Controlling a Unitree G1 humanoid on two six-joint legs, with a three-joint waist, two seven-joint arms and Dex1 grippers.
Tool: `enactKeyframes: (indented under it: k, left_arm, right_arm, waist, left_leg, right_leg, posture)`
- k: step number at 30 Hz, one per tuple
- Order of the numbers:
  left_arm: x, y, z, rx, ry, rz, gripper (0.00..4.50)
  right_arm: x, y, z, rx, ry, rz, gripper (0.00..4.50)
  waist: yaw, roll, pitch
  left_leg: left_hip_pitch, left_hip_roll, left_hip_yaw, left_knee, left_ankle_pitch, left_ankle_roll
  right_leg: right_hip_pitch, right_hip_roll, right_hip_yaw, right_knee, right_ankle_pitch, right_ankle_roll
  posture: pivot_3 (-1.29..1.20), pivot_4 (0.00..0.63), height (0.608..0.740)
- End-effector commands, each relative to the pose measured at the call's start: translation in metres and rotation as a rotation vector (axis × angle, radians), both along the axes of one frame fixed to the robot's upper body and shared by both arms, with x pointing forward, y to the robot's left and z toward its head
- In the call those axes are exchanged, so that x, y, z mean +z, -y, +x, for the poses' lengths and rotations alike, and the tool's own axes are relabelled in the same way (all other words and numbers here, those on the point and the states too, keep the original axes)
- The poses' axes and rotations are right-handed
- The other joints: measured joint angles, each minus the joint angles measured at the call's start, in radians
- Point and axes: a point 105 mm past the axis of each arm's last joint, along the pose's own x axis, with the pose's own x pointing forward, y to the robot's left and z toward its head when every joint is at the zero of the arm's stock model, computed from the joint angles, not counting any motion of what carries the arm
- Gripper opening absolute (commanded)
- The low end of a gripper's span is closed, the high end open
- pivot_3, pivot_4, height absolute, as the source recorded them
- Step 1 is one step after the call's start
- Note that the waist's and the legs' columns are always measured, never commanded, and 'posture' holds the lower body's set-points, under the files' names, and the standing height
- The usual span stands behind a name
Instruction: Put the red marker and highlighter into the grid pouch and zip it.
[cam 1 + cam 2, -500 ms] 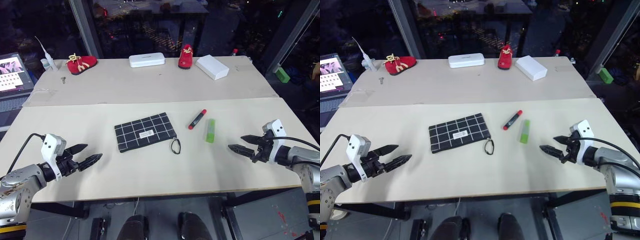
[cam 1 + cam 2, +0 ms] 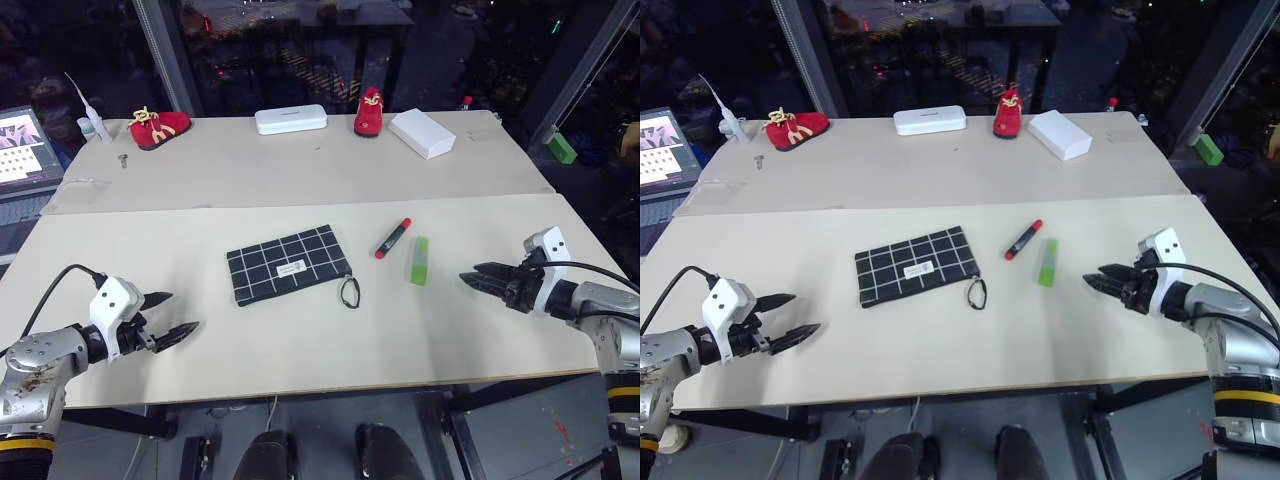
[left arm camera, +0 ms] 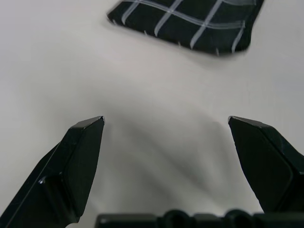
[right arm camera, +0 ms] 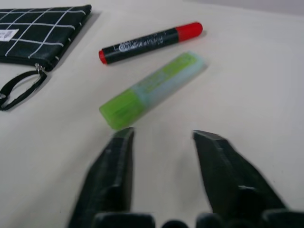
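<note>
Highlighter [image 4: 152, 90] lies untouched just ahead of the right gripper [image 4: 161, 137] – jaws partly apart, empty – left gripper [image 3: 166, 126] gapes wide, empty

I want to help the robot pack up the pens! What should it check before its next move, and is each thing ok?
1. Right gripper free to grab: ok, it is open and holds nothing.
2. Highlighter easy to get at: ok, it lies flat just ahead of the right gripper, with nothing on it.
3. Red marker apart from the highlighter: ok, there is a gap between them.
4. Grid pouch open to take the pens: cannot tell, its zipper does not show clearly.
5. Left gripper free to hold the pouch down: ok, it is open and empty, short of the pouch.
</note>
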Motion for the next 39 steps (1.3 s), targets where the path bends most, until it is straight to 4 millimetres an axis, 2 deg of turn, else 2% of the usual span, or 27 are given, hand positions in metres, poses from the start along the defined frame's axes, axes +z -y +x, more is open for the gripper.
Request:
enactKeyframes:
  k: [1,2,3,6,10,14,18,22,25,29,31,35,37,39]
  left_arm:
    - [0.008,-0.002,0.005,-0.037,0.088,0.078,4.50]
    - [0.009,-0.001,0.005,-0.044,0.102,0.079,4.50]
    - [0.010,0.001,0.007,-0.053,0.118,0.082,4.50]
    - [0.011,0.004,0.009,-0.070,0.144,0.104,4.50]
    - [0.002,0.004,0.009,-0.114,0.135,0.195,4.50]
    - [0.003,0.012,0.016,-0.177,0.180,0.264,4.50]
    - [0.008,0.027,0.025,-0.236,0.241,0.284,4.50]
    - [0.007,0.040,0.029,-0.282,0.279,0.294,4.50]
    - [0.006,0.043,0.031,-0.295,0.294,0.308,4.50]
    - [0.007,0.045,0.033,-0.301,0.300,0.297,4.50]
    - [0.008,0.045,0.034,-0.301,0.302,0.294,4.50]
    - [0.009,0.046,0.036,-0.310,0.303,0.293,4.50]
    - [0.009,0.047,0.037,-0.319,0.304,0.294,4.50]
    - [0.009,0.049,0.038,-0.327,0.305,0.295,4.50]
  right_arm:
    - [0.012,-0.008,0.006,0.044,0.055,-0.014,0.71]
    - [0.013,-0.012,0.007,0.060,0.058,-0.014,0.29]
    - [0.015,-0.016,0.008,0.080,0.060,-0.013,0.05]
    - [0.018,-0.028,0.010,0.129,0.068,-0.014,0.05]
    - [0.025,-0.069,0.012,0.250,0.066,0.002,0.05]
    - [0.046,-0.138,0.018,0.410,0.129,0.052,0.05]
    - [0.037,-0.179,0.033,0.421,0.165,-0.103,0.05]
    - [0.024,-0.207,0.038,0.441,0.132,-0.183,0.05]
    - [0.018,-0.216,0.045,0.420,0.143,-0.232,0.05]
    - [0.005,-0.214,0.058,0.378,0.141,-0.317,0.05]
    - [-0.003,-0.214,0.057,0.404,0.126,-0.362,0.05]
    - [-0.028,-0.205,0.057,0.455,0.137,-0.576,0.05]
    - [-0.033,-0.201,0.058,0.474,0.166,-0.650,0.05]
    - [-0.034,-0.203,0.056,0.495,0.169,-0.649,0.05]
  waist:
    - [0.000,0.000,0.000]
    - [0.000,0.000,0.000]
    - [0.000,0.000,0.000]
    - [0.000,0.000,0.000]
    - [-0.006,0.000,0.000]
    - [-0.009,0.001,0.000]
    - [-0.004,0.001,0.000]
    - [0.005,0.001,0.000]
    - [0.005,0.001,0.000]
    - [0.004,0.001,0.000]
    - [0.001,0.001,0.000]
    - [-0.002,0.001,0.000]
    - [-0.002,0.001,0.000]
    - [-0.002,0.001,0.000]
  left_leg:
    - [0.000,0.000,0.000,0.000,0.000,0.000]
    - [0.000,0.001,0.000,0.000,0.000,0.000]
    - [0.000,0.001,0.000,0.000,0.000,0.000]
    - [0.000,0.001,0.000,0.000,0.000,0.000]
    - [0.000,0.002,0.000,0.000,0.000,0.000]
    - [0.001,0.004,0.000,0.000,-0.001,-0.001]
    - [0.001,0.005,0.000,0.000,-0.001,-0.001]
    - [-0.003,0.003,0.000,0.000,-0.001,-0.003]
    - [-0.007,0.002,0.001,0.000,-0.002,-0.003]
    - [-0.012,0.002,0.002,0.001,-0.001,-0.003]
    - [-0.012,0.002,0.003,0.001,-0.001,-0.003]
    - [-0.010,0.003,0.004,0.001,-0.001,-0.003]
    - [-0.009,0.004,0.004,0.001,-0.001,-0.003]
    - [-0.007,0.004,0.004,0.002,-0.001,-0.003]
  right_leg:
    - [0.000,0.000,0.000,0.000,0.000,0.000]
    - [0.000,-0.001,0.000,0.000,0.000,0.000]
    - [0.000,-0.001,0.000,0.000,0.000,0.000]
    - [0.000,-0.001,0.000,0.000,0.000,0.000]
    - [-0.001,-0.001,0.000,0.001,0.001,-0.001]
    - [-0.002,-0.003,0.000,0.001,0.002,-0.003]
    - [-0.003,-0.002,-0.003,0.002,0.003,-0.004]
    - [-0.005,-0.006,-0.012,0.002,0.003,-0.004]
    - [-0.009,-0.010,-0.022,0.003,0.005,-0.004]
    - [-0.014,-0.012,-0.030,0.005,0.006,-0.005]
    - [-0.013,-0.011,-0.030,0.004,0.006,-0.005]
    - [-0.012,-0.008,-0.030,0.004,0.006,-0.005]
    - [-0.011,-0.006,-0.029,0.004,0.006,-0.005]
    - [-0.011,-0.005,-0.029,0.004,0.006,-0.005]
  posture:
    - [0.00,0.150,0.740]
    - [0.00,0.150,0.740]
    - [0.00,0.150,0.740]
    - [0.00,0.150,0.740]
    - [0.00,0.150,0.740]
    - [0.00,0.150,0.740]
    - [0.00,0.150,0.740]
    - [0.00,0.150,0.740]
    - [0.00,0.150,0.740]
    - [0.00,0.150,0.740]
    - [0.00,0.150,0.740]
    - [0.00,0.150,0.740]
    - [0.00,0.150,0.740]
    - [0.00,0.150,0.740]
